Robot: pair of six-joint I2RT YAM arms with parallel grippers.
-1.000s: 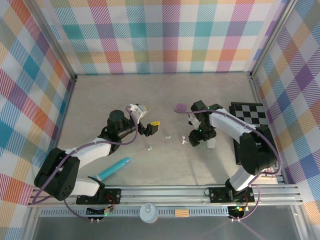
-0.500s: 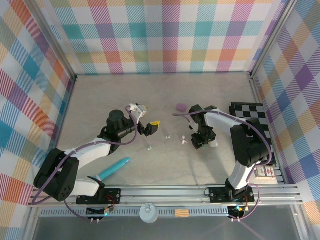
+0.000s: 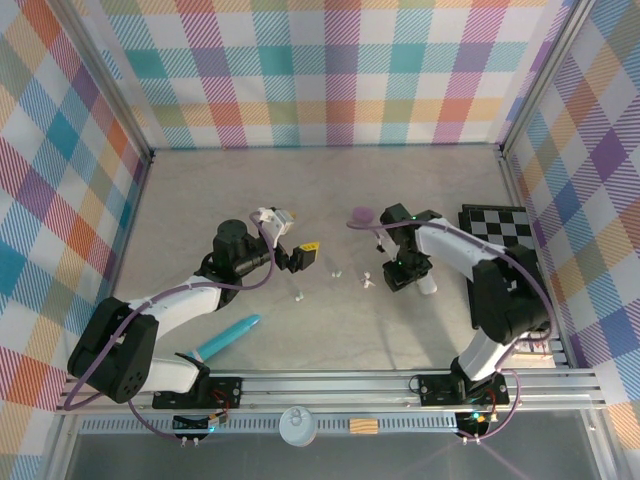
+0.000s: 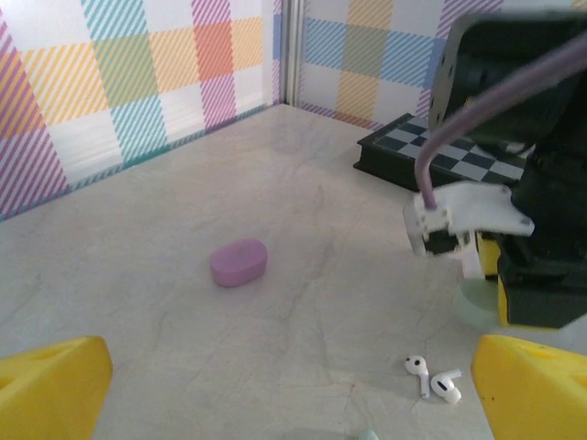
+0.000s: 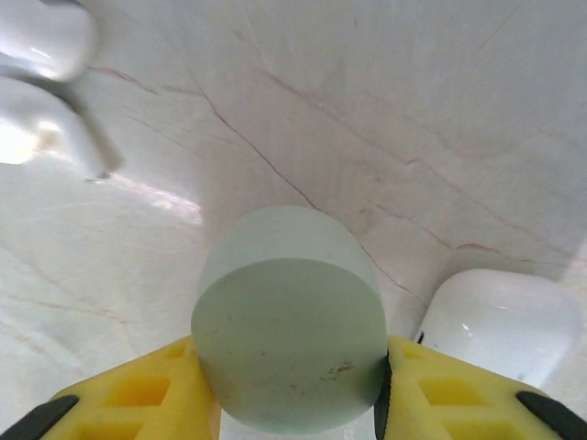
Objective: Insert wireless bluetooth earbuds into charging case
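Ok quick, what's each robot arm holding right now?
Left end effector: open, holding nothing.
Right end effector: closed on the mint green case.

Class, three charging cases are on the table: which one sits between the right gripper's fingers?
The mint green case, flanked by both yellow fingers; the white case lies beside it, the purple case well apart.

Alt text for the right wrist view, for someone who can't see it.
The right gripper clamps a round mint green case between yellow pads, with the pale marbled table behind. A white case lies just right of it; blurred white earbuds lie at upper left.
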